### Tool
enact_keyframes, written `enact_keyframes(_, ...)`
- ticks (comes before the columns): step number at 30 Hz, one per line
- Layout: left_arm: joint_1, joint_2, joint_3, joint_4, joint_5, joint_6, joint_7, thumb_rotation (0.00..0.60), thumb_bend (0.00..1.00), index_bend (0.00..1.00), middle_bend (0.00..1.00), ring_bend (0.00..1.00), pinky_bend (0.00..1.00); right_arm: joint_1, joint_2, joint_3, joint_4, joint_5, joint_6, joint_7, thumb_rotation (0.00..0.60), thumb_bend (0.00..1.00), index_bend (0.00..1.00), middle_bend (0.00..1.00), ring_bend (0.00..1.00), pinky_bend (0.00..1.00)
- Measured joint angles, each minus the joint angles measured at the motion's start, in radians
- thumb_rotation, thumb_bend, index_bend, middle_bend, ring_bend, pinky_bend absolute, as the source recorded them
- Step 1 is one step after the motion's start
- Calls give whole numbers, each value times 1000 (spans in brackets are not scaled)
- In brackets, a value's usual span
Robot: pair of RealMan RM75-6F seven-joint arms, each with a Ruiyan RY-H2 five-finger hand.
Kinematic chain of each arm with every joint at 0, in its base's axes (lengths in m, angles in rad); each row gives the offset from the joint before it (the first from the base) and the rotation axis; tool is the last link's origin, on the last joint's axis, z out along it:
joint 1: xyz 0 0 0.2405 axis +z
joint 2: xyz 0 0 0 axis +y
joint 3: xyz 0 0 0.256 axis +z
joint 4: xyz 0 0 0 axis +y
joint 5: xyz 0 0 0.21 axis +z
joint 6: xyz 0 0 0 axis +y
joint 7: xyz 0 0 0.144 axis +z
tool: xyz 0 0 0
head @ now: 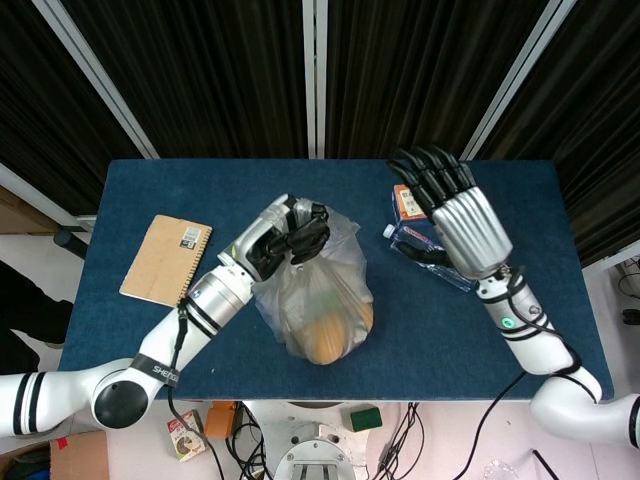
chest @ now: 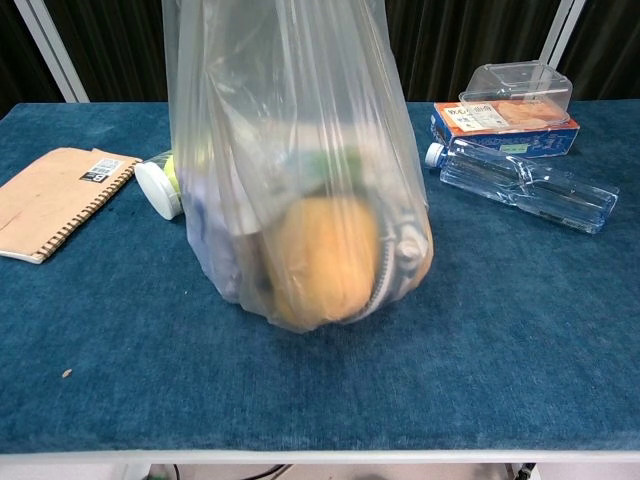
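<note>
Blue cloth tabletop [head: 560, 300], black curtains behind. My left robot hand [head: 287, 232] grips the clear plastic bag [chest: 290, 170]; my right robot hand [head: 458, 213] hovers open, fingers spread.

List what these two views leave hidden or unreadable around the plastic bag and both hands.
- Plastic bag: beyond the orange round item, its contents blur behind the film in both views.
- Left hand: bunched plastic hides the exact grip; the chest view cuts it off at the top edge.
- Right hand: absent from the chest view; it covers part of the water bottle and box in the head view.
- Box print: too small.
</note>
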Motion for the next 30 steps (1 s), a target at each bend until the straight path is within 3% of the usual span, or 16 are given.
enact_keyframes(7,-58,16,-48,2,-84,57,51,304,19,824,963,853,958,-163,37,-63,51,-112,195,103,600,44,0,0,0,0)
enact_keyframes(14,-151,45,-123,20,-211,125,121,254,18,806,944,835,944,-337,-12,-143,243,-156,391,272,600,44,0,0,0,0)
enact_keyframes(19,-257,70,-194,47,-316,216,211,209,17,777,910,805,925,-430,-62,-176,361,-158,469,385,600,43,0,0,0,0)
enact_keyframes(23,-349,90,-243,81,-403,296,304,125,17,675,806,725,856,-479,-99,-188,420,-160,511,432,600,43,0,0,0,0)
enact_keyframes(25,-384,100,-263,96,-437,313,341,94,17,569,691,630,787,-490,-109,-190,435,-162,519,443,600,44,0,0,0,0)
enact_keyframes(28,-418,117,-287,123,-470,311,385,85,17,418,562,523,719,-501,-123,-187,449,-168,527,455,600,43,0,0,0,0)
enact_keyframes(30,-430,122,-290,134,-478,312,405,83,17,390,527,493,694,-504,-128,-184,453,-174,528,457,600,43,0,0,0,0)
